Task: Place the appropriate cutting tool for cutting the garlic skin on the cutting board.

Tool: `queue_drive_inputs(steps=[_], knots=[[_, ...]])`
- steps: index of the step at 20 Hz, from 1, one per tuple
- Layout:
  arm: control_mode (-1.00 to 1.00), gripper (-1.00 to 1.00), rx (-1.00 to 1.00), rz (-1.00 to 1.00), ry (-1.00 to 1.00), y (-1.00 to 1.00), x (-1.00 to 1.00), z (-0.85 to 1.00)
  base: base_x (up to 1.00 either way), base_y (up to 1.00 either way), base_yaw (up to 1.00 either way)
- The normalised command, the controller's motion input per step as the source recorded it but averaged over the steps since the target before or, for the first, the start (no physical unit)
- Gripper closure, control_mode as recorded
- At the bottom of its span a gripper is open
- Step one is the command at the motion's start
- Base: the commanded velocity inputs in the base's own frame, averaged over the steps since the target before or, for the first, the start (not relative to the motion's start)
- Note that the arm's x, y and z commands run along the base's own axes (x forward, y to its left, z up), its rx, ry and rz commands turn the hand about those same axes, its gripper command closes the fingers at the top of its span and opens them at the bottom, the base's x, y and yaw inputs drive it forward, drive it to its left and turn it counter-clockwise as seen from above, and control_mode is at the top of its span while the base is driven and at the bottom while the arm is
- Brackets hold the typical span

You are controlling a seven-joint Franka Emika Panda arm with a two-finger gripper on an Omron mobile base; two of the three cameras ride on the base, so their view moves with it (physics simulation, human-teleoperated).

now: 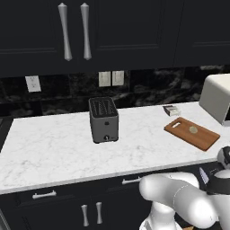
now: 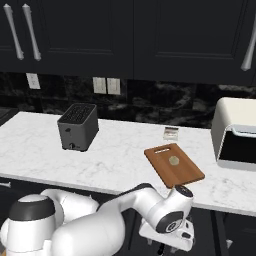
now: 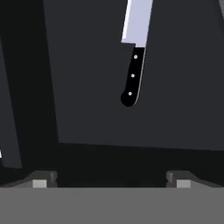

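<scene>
Knife (image 3: 133, 57), slim with a pale blade and a riveted black handle, lies on a dark surface ahead of the open, empty gripper (image 3: 111, 180), below counter level. Closing squarely across the handle looks wisest. Garlic (image 2: 173, 160) sits on the reddish wooden cutting board (image 2: 181, 172) above.

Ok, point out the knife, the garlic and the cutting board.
knife (image 3: 132, 78): hand view, middle of its black handle.
garlic (image 2: 173, 160): right base view, its top.
cutting board (image 2: 182, 174): right base view, bare wood near the front end.
</scene>
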Motion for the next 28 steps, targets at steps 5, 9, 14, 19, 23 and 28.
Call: queue_drive_inputs(steps=[5,9,14,19,23,28], knots=[[-1.00,-1.00,-0.02,-0.06,-0.09,-0.01,0.13,-0.22,0.00,0.00,0.00],[-1.00,-1.00,0.00,-0.04,-0.01,-0.13,0.07,-0.03,0.00,0.00,0.00],[-1.00,-1.00,-0.02,0.00,-0.01,-0.02,0.17,-0.11,0.00,0.00,0.00],[-1.00,-1.00,-0.06,-0.01,0.00,0.03,0.43,-0.10,0.00,0.00,0.00],[-1.00,-1.00,-0.06,0.00,0.02,0.15,0.23,-0.38,0.00,0.00,0.00],[-1.00,-1.00,-0.02,0.00,0.04,0.08,0.00,-0.54,0.00,0.00,0.00]])
